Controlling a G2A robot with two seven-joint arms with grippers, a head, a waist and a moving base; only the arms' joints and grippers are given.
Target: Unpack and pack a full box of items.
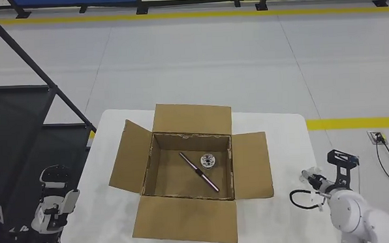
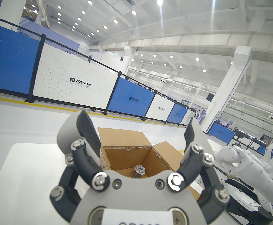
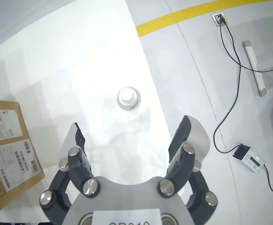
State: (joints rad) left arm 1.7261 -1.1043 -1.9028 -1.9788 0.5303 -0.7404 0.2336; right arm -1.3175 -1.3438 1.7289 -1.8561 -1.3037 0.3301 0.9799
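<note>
- We see the cardboard box (image 1: 186, 220) in the middle of the top view, sitting on the white table (image 1: 280, 144) with all four flaps folded outward.
- On the box floor lies a thin dark rod (image 1: 198, 171), set diagonally from the centre toward the lower right corner of the box.
- Just beside the rod's upper end, toward the box's far right corner, sits a small round metal part (image 1: 208, 161). The two do not touch.
- The left gripper (image 1: 59, 204) is at the lower left of the top view, off the table's left edge and well apart from the box.
- In its own wrist view the left gripper (image 2: 137, 119) has its fingers spread wide with nothing between them. Beyond them we see the box (image 2: 125, 138) and the metal part (image 2: 140, 168) inside it.
- The right gripper (image 1: 311, 180) is at the lower right of the top view, over the table's right edge.
- In the right wrist view the right gripper (image 3: 131, 122) is also spread wide and holds nothing.
- Ahead of its fingers a clear bottle (image 3: 128, 101) with a white cap stands upright on the table (image 3: 64, 64), near the table's edge and apart from both pads.
- A labelled box flap (image 3: 12, 138) shows well apart from the bottle.
- On the floor we see a yellow line (image 1: 351, 122) and a black cable (image 3: 232, 70).
</note>
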